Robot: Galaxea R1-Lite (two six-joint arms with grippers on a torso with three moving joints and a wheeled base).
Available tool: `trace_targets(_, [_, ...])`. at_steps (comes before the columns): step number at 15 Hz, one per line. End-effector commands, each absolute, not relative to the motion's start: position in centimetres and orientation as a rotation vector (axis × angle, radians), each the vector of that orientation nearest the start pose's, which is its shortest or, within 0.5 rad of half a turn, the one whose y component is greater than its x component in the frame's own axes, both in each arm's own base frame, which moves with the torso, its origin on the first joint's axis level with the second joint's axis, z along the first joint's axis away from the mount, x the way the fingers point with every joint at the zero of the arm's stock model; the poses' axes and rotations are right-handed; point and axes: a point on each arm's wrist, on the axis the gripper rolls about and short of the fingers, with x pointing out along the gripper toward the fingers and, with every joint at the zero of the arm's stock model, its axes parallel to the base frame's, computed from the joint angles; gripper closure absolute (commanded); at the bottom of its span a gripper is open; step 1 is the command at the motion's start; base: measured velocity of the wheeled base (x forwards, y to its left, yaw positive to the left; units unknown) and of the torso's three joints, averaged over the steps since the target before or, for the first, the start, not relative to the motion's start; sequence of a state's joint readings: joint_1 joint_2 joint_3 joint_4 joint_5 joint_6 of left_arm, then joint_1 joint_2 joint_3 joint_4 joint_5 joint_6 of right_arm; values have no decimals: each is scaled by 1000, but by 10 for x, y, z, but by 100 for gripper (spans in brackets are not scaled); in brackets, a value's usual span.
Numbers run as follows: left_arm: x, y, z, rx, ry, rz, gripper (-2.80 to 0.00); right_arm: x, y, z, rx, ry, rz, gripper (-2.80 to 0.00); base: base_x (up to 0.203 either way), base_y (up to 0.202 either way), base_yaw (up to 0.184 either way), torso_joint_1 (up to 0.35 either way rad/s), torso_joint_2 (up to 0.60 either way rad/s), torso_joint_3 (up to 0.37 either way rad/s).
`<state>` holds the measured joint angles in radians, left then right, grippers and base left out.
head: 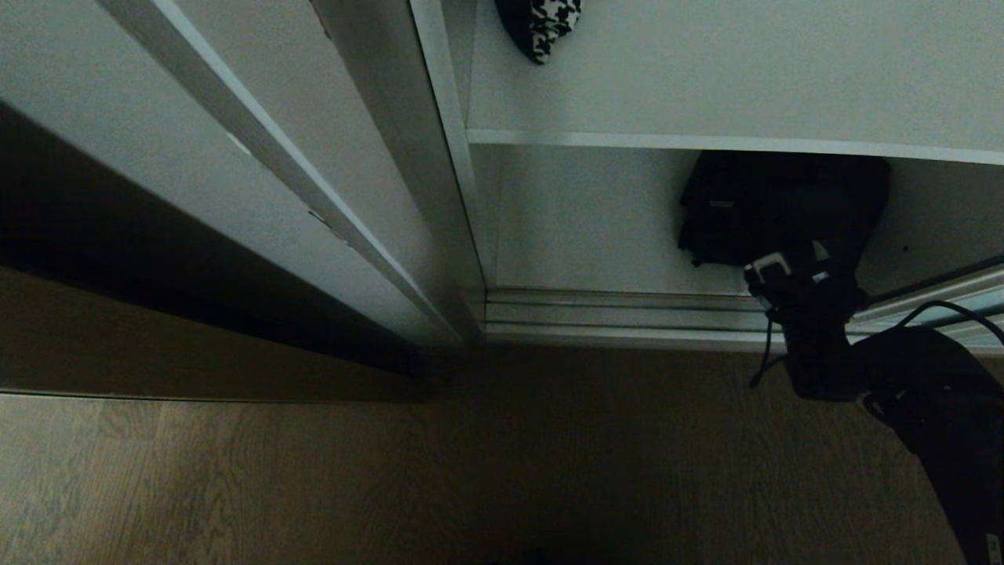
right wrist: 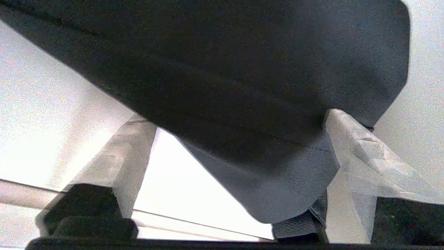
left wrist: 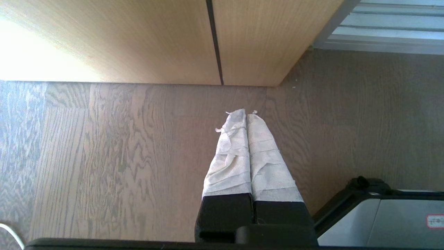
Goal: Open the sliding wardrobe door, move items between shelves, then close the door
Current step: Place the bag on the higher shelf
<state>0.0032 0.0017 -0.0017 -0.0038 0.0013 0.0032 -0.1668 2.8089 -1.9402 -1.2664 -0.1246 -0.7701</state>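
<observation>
The wardrobe stands open. A black bag sits on the bottom board under a white shelf. On that shelf lies the houndstooth cloth piece, cut off by the head view's top edge. My right gripper reaches into the lower compartment and is right at the bag. In the right wrist view the right gripper is open, its taped fingers wide apart, with the bag bulging between them. A strip of the sliding wardrobe door shows at far right. My left gripper hangs shut over the floor.
Silver floor rails run along the wardrobe's front. A tall pale panel stands left of the opening. Light wood doors meet the wood floor near the left gripper. My base's corner shows beside it.
</observation>
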Motion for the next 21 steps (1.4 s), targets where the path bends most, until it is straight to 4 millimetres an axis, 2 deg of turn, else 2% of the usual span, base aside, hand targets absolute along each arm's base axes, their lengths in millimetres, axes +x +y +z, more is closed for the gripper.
trace_targets(1, [-23, 0, 76, 3, -3, 5, 0, 541, -95, 51, -767, -256, -426, 0, 0, 0, 0, 0, 0, 0])
trace_targets(16, [-23, 0, 77, 3, -3, 5, 0, 540, -96, 49, -731, -243, -415, 0, 0, 0, 0, 0, 0, 0])
trace_targets(18, [-23, 0, 76, 3, -3, 5, 0, 536, -94, 51, -724, -256, -417, 0, 0, 0, 0, 0, 0, 0])
trace_targets(21, [-23, 0, 76, 3, -3, 5, 0, 512, -82, 56, -705, -242, -395, 0, 0, 0, 0, 0, 0, 0])
